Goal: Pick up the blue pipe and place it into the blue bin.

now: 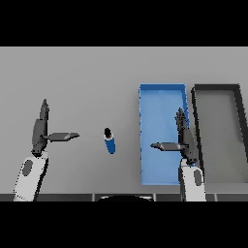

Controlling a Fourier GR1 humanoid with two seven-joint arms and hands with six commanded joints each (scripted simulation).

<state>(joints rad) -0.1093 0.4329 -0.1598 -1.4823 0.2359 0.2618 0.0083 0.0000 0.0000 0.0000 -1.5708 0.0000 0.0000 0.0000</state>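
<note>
The blue pipe (110, 141) lay alone on the grey table (87, 77) — bare surface on every side, well apart from the blue bin (145, 126). The right hand (183, 138) hung over the bin's right half — its left half was partly covered by a finger. A dark bin (196, 116) stood just beside it.

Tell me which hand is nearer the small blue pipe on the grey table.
Left. The left hand is just left of the blue pipe, thumb pointing toward it; the right hand is farther right, over the blue bin.

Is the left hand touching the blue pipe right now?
Apart. The head view shows bare grey table between the left hand, thumb pointing toward it, and the blue pipe.
</note>
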